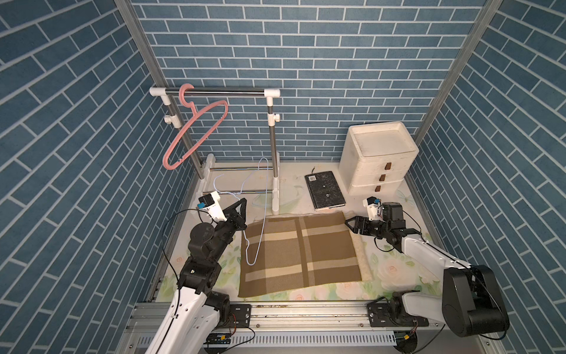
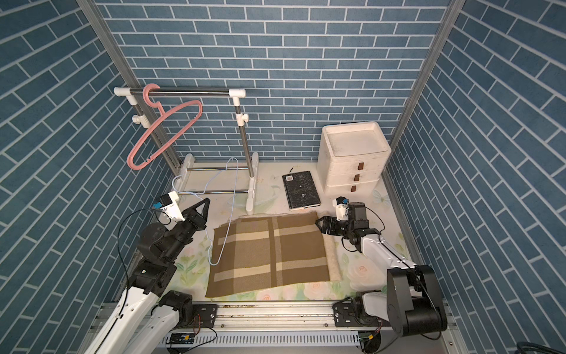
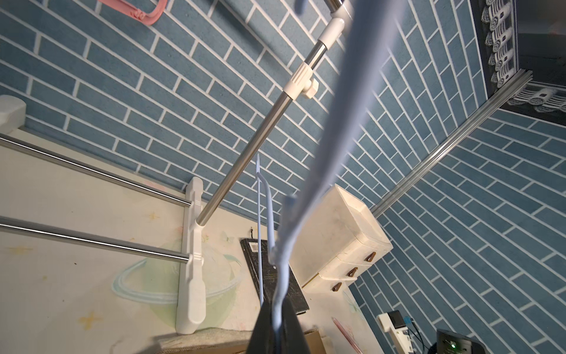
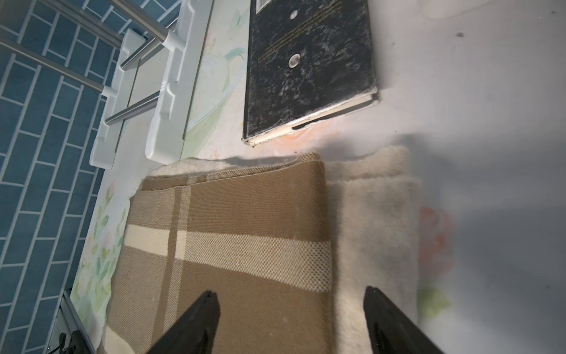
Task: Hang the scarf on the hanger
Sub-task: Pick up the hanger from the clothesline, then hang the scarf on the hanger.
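Presently, scarf (image 1: 300, 251) lies folded flat, central on the worktop (image 1: 389, 275), not yet hung; left gripper (image 3: 277, 325), at the scarf's 10 o'clock corner, has its fingers clamped on the pale-blue hanger (image 3: 344, 122); right gripper (image 4: 290, 291), at the 2 o'clock corner, holds its fingers apart astride the scarf's edge; step judged: securing the scarf; next move calls for pinching every layer, then lifting it toward the hanger's bar; book (image 1: 325, 190), at 1 o'clock, bears a barcode label, unreadable; no brand visible.
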Motion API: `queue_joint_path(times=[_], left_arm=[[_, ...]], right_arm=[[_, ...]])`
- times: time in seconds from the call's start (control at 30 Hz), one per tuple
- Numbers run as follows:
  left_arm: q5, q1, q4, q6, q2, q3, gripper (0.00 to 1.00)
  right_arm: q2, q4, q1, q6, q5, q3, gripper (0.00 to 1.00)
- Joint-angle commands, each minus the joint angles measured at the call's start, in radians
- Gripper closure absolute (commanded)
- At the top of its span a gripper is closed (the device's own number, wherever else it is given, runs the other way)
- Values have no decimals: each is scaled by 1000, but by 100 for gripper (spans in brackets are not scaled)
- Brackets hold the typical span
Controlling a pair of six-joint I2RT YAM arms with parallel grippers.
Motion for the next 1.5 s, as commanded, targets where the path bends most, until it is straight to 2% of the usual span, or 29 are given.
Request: queue_joint_path(times=[0.0, 0.2, 0.4, 0.63, 0.77, 0.9, 1.13, 1.47], left_arm=[[-53, -71, 95, -62, -6, -52, 100], [-159, -211, 191, -94, 22, -132, 100], [-283, -370, 300, -108, 128, -179, 100], [-388, -495, 436, -104, 270, -193, 100], [-459, -570, 508, -108, 352, -198, 100], [-540, -644, 564, -123, 431, -188, 100], [-626, -725, 629, -155, 545, -167, 100], [-703, -780, 658, -215, 625, -172, 100]], right_arm=[[40, 0, 53, 16, -13, 49, 22], [110, 92, 125, 95, -11, 50, 23], [165, 125, 149, 116, 27, 47, 23], [204, 113, 135, 181, 186, 8, 22], [223, 124, 90, 248, 210, -30, 22], [225, 120, 57, 259, 230, -57, 22], [208, 117, 15, 255, 246, -96, 22], [179, 113, -61, 272, 268, -144, 22]])
